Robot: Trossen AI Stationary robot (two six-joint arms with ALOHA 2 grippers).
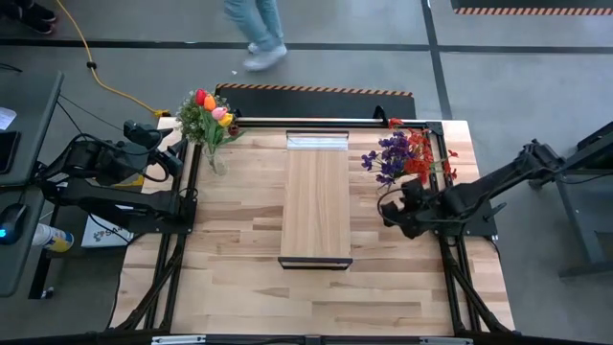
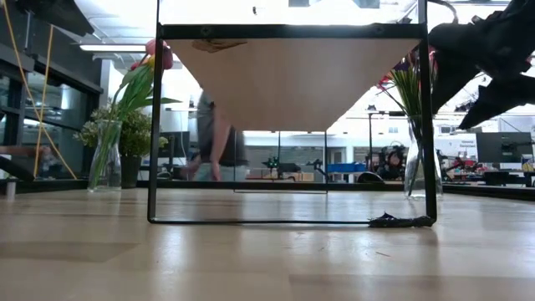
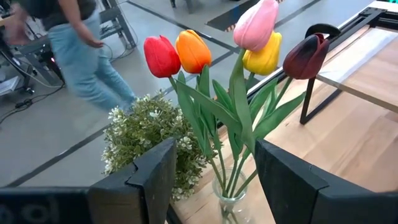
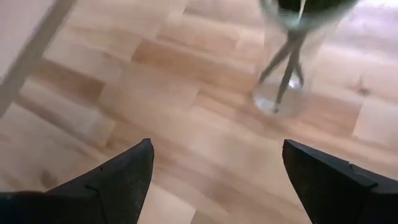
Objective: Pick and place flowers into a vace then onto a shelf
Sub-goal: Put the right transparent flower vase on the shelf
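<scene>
A glass vase (image 3: pixel 230 198) holds tulips (image 3: pixel 249 56) with red, orange, pink, yellow and dark maroon heads. It stands on its base at the table's far left corner (image 1: pixel 215 158). My left gripper (image 3: pixel 211 183) is open and held high above the table's left edge, pointing toward the vase without touching. A second glass vase (image 4: pixel 283 93) with purple and red flowers (image 1: pixel 402 156) stands on its base near the right edge. My right gripper (image 4: pixel 217 180) is open just short of that vase, above the tabletop. The light-wood shelf (image 1: pixel 316 196) stands raised in the table's middle.
A bushy pale-green potted plant (image 3: pixel 146 137) stands just behind the tulip vase. A person (image 1: pixel 259 29) walks on the floor past the far edge. The shelf's dark metal legs (image 2: pixel 155 125) stand on the table. Bare plank tabletop (image 1: pixel 316 297) lies toward the near edge.
</scene>
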